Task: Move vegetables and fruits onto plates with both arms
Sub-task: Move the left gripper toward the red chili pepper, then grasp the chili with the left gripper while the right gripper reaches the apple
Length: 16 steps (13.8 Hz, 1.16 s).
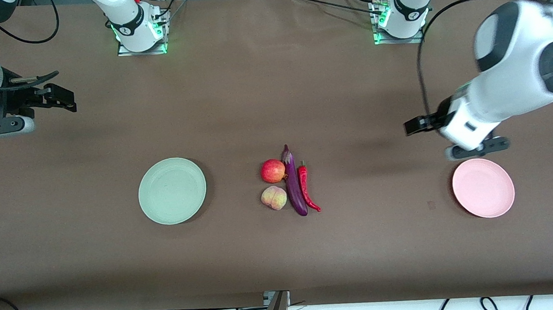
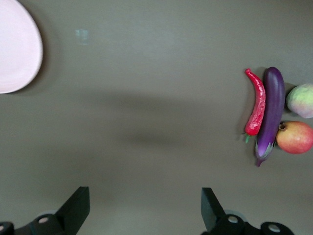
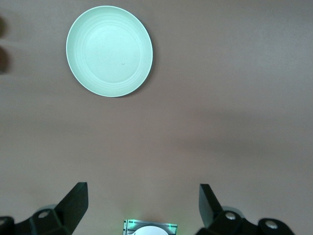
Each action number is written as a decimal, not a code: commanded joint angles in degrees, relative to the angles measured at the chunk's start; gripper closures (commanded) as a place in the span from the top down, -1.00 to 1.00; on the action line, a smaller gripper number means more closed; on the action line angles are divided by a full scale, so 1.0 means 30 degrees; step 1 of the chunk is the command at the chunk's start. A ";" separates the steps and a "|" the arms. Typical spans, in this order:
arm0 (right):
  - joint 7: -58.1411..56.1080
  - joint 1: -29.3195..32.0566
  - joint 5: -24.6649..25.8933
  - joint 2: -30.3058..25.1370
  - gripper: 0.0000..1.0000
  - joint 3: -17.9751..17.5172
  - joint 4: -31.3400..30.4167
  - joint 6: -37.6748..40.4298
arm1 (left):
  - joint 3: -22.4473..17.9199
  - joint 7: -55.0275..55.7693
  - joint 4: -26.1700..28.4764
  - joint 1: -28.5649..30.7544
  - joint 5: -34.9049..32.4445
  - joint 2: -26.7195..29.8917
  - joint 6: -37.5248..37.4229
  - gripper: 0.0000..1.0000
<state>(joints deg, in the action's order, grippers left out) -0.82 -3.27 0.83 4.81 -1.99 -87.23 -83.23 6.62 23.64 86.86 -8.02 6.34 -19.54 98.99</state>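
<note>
Four pieces of produce sit bunched mid-worktop and nothing's on a plate yet, so here's my take going across the front view.

Right gripper (image 1: 66, 99) first: it hangs over bare worktop at the right arm's end, jaws spread wide, holding nothing. Next is the pale green round matte plastic plate (image 1: 172, 191), empty.

Then the cluster. The round red apple-like fruit with yellowish patches (image 1: 272, 171) sits farther from the front camera, and the pale yellow-pink creased peach (image 1: 274, 198) is just nearer, the two almost touching. Both look smooth and rigid, probably light plastic props, so I'd guess they'll want to squirt out of a pinch. Best bet is clamping across the widest middle, straight down.

Tight against them lies the long slim glossy purple eggplant with a pale-purple stem cap (image 1: 294, 185), and the curved red chili pepper with a green stem (image 1: 305, 186) lies alongside it toward the left arm's end. The eggplant looks slick, so grab it around mid-length or it'll tip. The chili is thin and low, so the jaws need to get right down to the worktop, and there's barely a gap between it and the eggplant.

After that, the left gripper (image 1: 413, 126) hovers over bare worktop, beside the pink round matte plastic plate (image 1: 483, 187), also wide open and empty. That plate's empty too.
</note>
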 commanded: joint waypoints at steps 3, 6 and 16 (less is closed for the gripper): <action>-0.0254 0.0125 0.0018 0.0972 1.00 -0.0155 0.0776 0.0147 | -0.0185 0.2924 -0.0418 -0.1630 0.1255 -0.3119 0.3238 1.00; -0.0137 0.0212 -0.0389 0.1326 1.00 -0.0126 0.0718 -0.0202 | -0.0185 0.4681 -0.0563 -0.2831 0.1286 -0.4468 0.5666 1.00; 0.0126 -0.0252 -0.1007 0.4604 1.00 -0.0302 0.0688 -0.2542 | -0.0361 0.7149 -0.3639 -0.4827 0.1023 -1.0268 1.1533 1.00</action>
<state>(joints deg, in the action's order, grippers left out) -0.82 -2.67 -1.09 16.28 -2.30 -86.82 -88.93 6.55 44.31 79.67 -21.41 9.14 -46.28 132.41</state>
